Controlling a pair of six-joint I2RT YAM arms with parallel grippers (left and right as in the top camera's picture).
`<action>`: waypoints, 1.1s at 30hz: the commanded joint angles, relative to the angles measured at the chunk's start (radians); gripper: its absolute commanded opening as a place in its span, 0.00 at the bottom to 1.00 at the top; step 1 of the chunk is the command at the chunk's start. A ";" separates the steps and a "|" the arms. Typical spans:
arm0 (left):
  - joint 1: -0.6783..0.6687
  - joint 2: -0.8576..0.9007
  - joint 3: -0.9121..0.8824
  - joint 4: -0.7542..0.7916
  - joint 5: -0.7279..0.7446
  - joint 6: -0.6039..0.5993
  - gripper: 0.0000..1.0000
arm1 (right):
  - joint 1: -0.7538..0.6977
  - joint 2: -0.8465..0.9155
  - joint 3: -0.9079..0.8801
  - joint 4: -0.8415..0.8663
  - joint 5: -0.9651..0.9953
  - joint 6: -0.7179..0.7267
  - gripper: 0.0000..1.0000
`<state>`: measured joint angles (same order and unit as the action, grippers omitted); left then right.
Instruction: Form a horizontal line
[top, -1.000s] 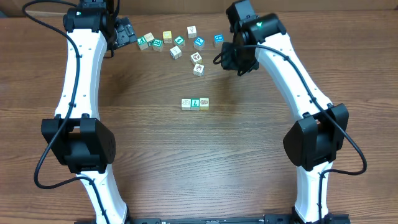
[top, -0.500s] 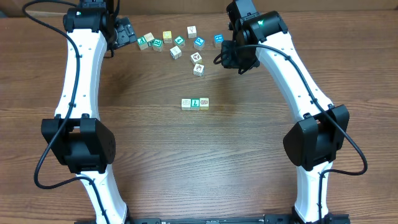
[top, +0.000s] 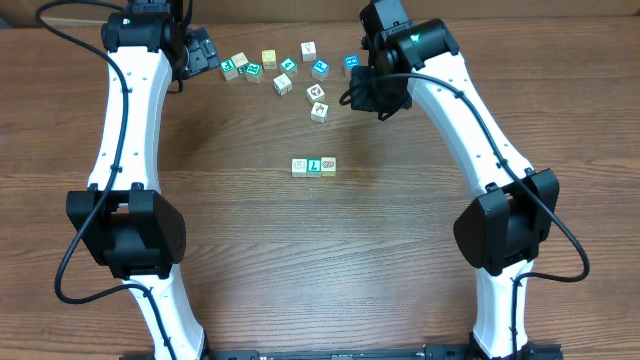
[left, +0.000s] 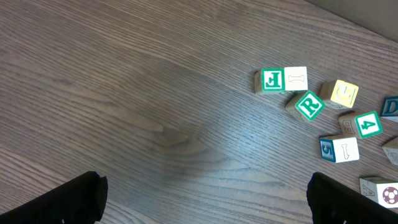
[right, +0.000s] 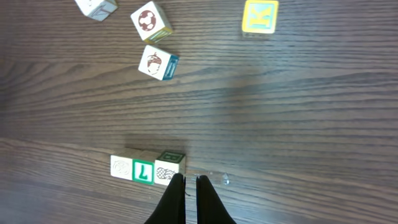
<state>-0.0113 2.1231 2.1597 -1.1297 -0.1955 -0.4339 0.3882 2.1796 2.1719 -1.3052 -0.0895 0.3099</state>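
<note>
The horizontal line (top: 314, 166) lies mid-table as a row of three touching cubes: white, green-faced with an L, tan with a brown mark. The right wrist view shows the same row (right: 147, 168), just left of my right gripper (right: 189, 179). That gripper is shut with nothing between its fingers and hovers above the table. From overhead the right gripper (top: 368, 97) hangs beside the loose cubes, above and right of the row. My left gripper (top: 205, 52) is wide open at the back left. Only bare wood lies between the left gripper's (left: 208, 196) fingers.
Several loose cubes (top: 283, 72) are scattered along the back of the table. Nearest the row are an acorn cube (right: 158, 63) and a ball cube (right: 150, 20), with a yellow cube (right: 260, 16) farther right. Green E and R cubes (left: 297, 93) sit right of the left gripper.
My right gripper's fingers have closed together, empty, and the arm has drifted slightly left. The left arm and the cubes have not moved.
</note>
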 joint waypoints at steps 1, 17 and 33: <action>0.000 -0.004 0.013 0.001 -0.002 0.011 1.00 | 0.021 -0.026 -0.040 0.010 -0.019 -0.004 0.04; 0.000 -0.004 0.013 0.001 -0.002 0.011 1.00 | 0.111 -0.026 -0.460 0.492 -0.016 -0.001 0.04; 0.000 -0.004 0.013 0.001 -0.002 0.011 1.00 | 0.114 -0.026 -0.518 0.557 -0.067 -0.001 0.04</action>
<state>-0.0113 2.1231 2.1597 -1.1297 -0.1951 -0.4339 0.4999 2.1796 1.6611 -0.7521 -0.1318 0.3103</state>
